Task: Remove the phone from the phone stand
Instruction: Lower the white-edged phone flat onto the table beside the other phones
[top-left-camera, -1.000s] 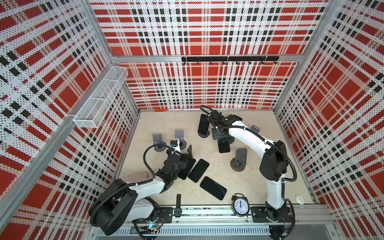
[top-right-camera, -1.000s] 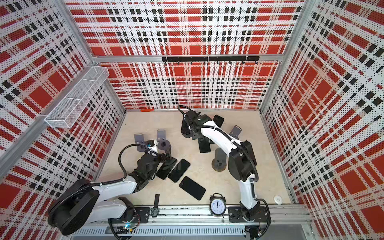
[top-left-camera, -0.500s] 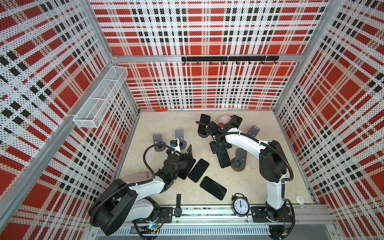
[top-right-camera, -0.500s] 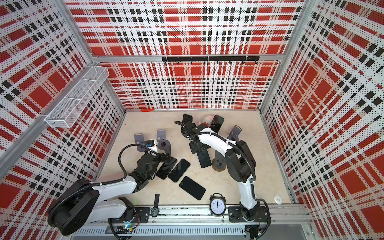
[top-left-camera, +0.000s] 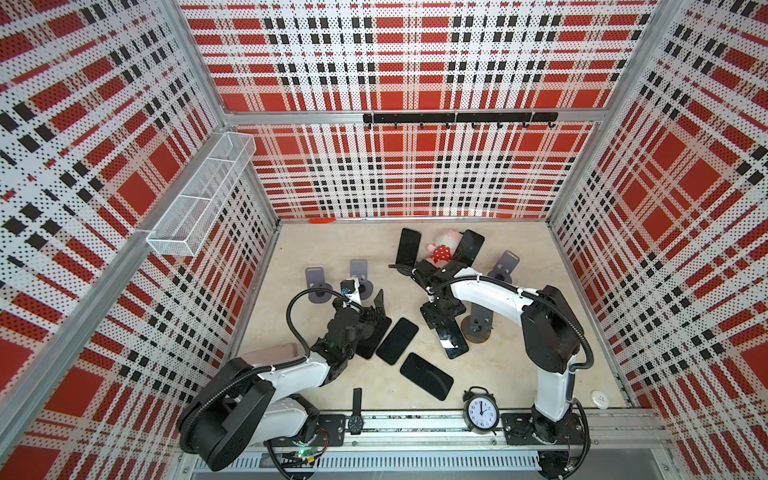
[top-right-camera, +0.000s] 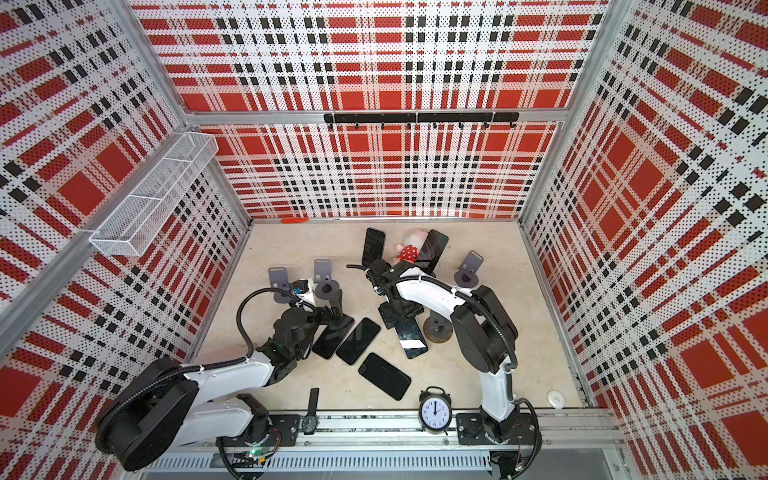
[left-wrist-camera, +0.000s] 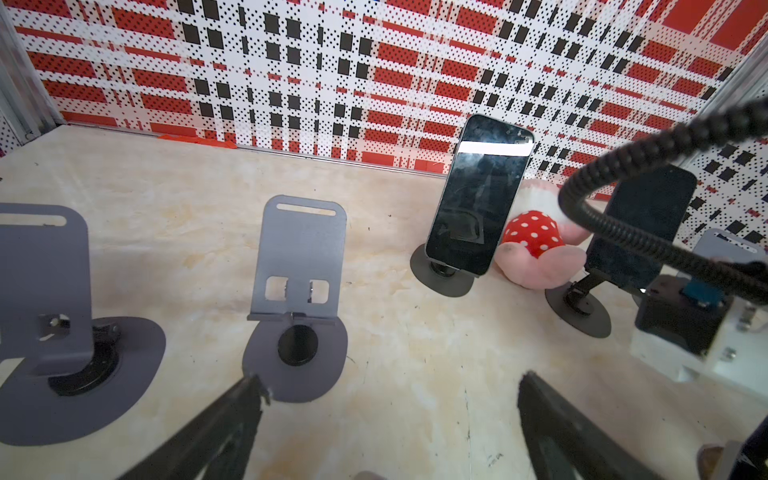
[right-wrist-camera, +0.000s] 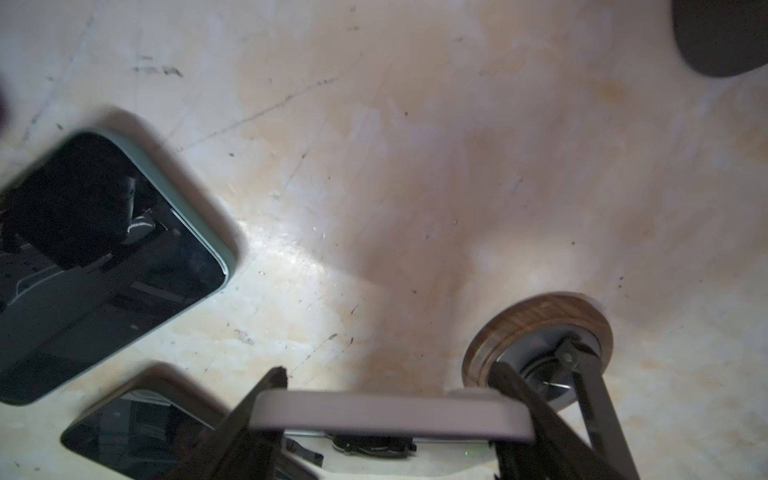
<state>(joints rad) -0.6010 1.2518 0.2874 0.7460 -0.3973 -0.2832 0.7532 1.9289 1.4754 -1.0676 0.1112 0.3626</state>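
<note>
**A:** What is the right hand (right-wrist-camera: 390, 411) doing?

**B:** Its fingers (right-wrist-camera: 241, 419) are clamped on the long edges of the phone (top-left-camera: 452, 340). The phone sits between them, off the phone stand (right-wrist-camera: 536, 328). The stand's round wooden base rests on the surface (right-wrist-camera: 415, 166) just beside one finger.

**A:** Does the phone touch the surface?

**B:** Its far end hangs low, but I cannot tell whether it touches.

**A:** What lies further out from that hand?

**B:** A flat phone (right-wrist-camera: 137, 436) lies near the other finger, and a second flat phone (right-wrist-camera: 104, 257) lies past it.

**A:** And the left hand (left-wrist-camera: 392, 384)?

**B:** Its fingers are spread wide with nothing between them, well above the surface. Just ahead of one fingertip stands a grey stand (left-wrist-camera: 299, 266), and a second grey stand (left-wrist-camera: 41, 286) is beside that. Well beyond them, an upright phone (left-wrist-camera: 478, 199) leans on its own stand. A plush toy (left-wrist-camera: 532, 232) lies next to it, with another propped phone (left-wrist-camera: 652, 203) on the toy's far side.
</note>
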